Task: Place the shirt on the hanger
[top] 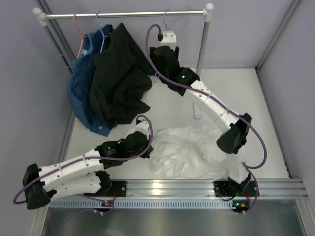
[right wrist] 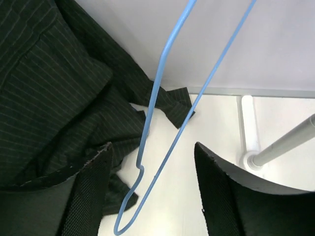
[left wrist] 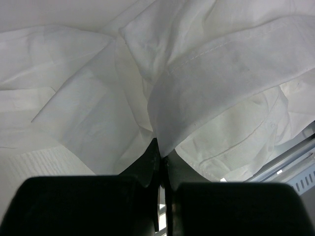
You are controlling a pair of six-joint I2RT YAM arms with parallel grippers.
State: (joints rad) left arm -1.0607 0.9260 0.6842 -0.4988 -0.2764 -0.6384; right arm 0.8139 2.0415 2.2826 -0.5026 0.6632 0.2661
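Note:
The white shirt (top: 184, 147) lies crumpled on the table in front of the arm bases. My left gripper (top: 147, 141) is at its left edge. In the left wrist view the gripper (left wrist: 161, 147) is shut on a fold of the shirt (left wrist: 221, 73). The light-blue hanger (top: 168, 19) hangs by its hook from the rack rail. My right gripper (top: 158, 66) is raised at the hanger's lower part. In the right wrist view the gripper (right wrist: 152, 152) stands open, and the hanger's wire (right wrist: 182, 127) runs between the fingers without touching either one.
A black garment (top: 120, 78) and a blue denim garment (top: 81, 93) hang from the rail (top: 128, 14) at the left, beside a pink hanger (top: 78, 29). The black garment (right wrist: 54, 83) lies close to my right gripper's left finger. The rack's post foot (right wrist: 253, 160) stands at the right.

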